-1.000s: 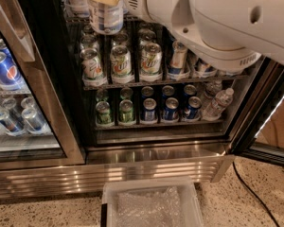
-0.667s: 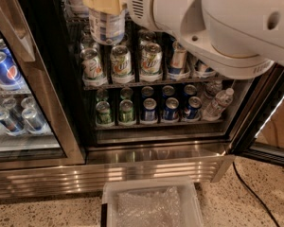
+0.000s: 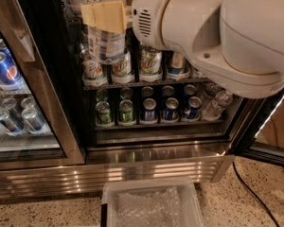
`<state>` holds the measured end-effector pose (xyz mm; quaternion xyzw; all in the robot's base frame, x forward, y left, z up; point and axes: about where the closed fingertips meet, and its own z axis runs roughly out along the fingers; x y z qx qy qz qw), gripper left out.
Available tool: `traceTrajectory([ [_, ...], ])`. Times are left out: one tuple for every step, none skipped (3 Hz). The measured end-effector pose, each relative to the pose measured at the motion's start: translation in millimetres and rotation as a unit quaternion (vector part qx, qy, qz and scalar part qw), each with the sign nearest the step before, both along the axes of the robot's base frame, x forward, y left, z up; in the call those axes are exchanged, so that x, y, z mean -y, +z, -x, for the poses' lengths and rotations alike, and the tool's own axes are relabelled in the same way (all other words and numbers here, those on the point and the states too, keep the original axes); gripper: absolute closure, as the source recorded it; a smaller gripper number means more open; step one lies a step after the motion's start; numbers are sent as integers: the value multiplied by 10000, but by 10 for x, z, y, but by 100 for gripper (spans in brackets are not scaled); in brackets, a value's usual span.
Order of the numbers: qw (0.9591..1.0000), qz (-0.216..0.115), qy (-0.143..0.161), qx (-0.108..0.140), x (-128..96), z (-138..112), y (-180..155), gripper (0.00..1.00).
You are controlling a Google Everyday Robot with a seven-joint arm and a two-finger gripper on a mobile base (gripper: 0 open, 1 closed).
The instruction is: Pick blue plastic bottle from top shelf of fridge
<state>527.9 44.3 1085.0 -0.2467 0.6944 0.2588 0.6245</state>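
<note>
Tool seems clamped on the upright blue plastic bottle, whose body hangs straight below it.

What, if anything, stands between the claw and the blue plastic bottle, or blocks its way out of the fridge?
Nothing visible. The claw, upper left in the fridge opening, is shut on the large clear bluish plastic bottle, which hangs in front of the drink cans with nothing before it.
</note>
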Motion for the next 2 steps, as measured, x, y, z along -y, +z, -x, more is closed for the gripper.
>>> traceTrajectory([
  [9997, -30, 30, -247, 47, 142, -188, 100],
  [9990, -41, 34, -441, 96, 232, -350, 100],
])
